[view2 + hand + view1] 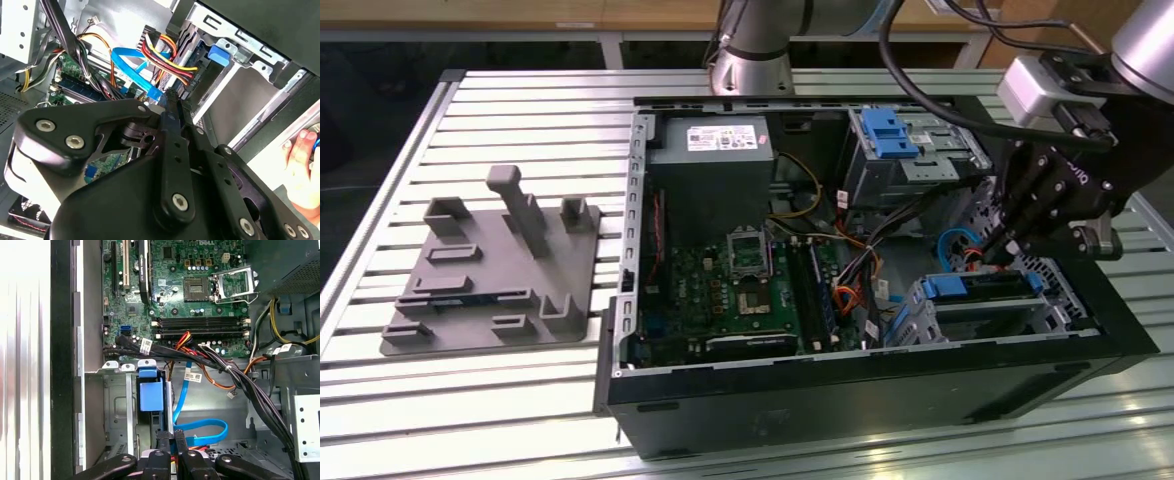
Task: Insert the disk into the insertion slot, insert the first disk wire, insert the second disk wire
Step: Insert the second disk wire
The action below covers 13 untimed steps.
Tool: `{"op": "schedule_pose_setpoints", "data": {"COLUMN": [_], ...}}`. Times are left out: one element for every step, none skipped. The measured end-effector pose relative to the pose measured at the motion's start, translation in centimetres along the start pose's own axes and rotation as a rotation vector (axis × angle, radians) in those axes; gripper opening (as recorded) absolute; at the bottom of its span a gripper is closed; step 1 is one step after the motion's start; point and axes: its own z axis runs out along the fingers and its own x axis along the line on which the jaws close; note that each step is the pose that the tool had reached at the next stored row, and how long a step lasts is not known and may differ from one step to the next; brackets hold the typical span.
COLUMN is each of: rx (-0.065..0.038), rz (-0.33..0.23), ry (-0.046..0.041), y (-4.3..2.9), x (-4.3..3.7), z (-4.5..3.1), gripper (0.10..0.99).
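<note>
Gripper (pixel 171 437): 2 black fingers, close together with a narrow gap, tips at the rear edge of the disk.
Disk (pixel 150 396): bright blue carrier, seated in the insertion slot.
Insertion slot (pixel 116 405): silver sheet-metal cage beside the black case wall (pixel 62 360).
Blue flat cable (pixel 202 426): loops beside the gripper, near the disk's end.
Motherboard (pixel 175 285): green, with 4 memory slots and an open processor socket.
Black cable bundle (pixel 210 360): crosses between motherboard and cage.

Matt black gripper (pixel 170 440), perforated sheet-metal insertion slot (pixel 1047 305), glossy blue plastic disk carrier (pixel 150 395)
</note>
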Motion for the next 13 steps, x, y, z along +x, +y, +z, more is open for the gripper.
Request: {"op": "schedule_pose_setpoints", "data": {"rx": [0.0,0.0,0.0,0.0,0.0,0.0,0.0,0.0,0.0,0.0,0.0,0.0,0.0], "rz": [0.0,0.001,0.001,0.002,0.002,0.002,0.002,0.002,0.002,0.002,0.002,0.003,0.003], "ry": [-0.0001,-0.0002,-0.0001,-0.0003,-0.0003,-0.0002,-0.0002,-0.0002,-0.0002,-0.0002,-0.0003,-0.0003,-0.0004], "y": [-0.01,-0.02,-0.03,-0.03,-0.04,-0.04,-0.06,-0.09,-0.15,-0.2,-0.22,-0.23,-0.23], "x": [0.07,0.15,0.22,0.26,0.26,0.27,0.28,0.28,0.28,0.29,0.31,0.34,0.37], "z": [0.04,0.07,0.1,0.14,0.18,0.22,0.26,0.3,0.33,0.36,0.4,0.43,0.47], "gripper": [0.157,0.157,0.157,0.157,0.157,0.157,0.157,0.157,0.157,0.157,0.157,0.157,0.157]}}
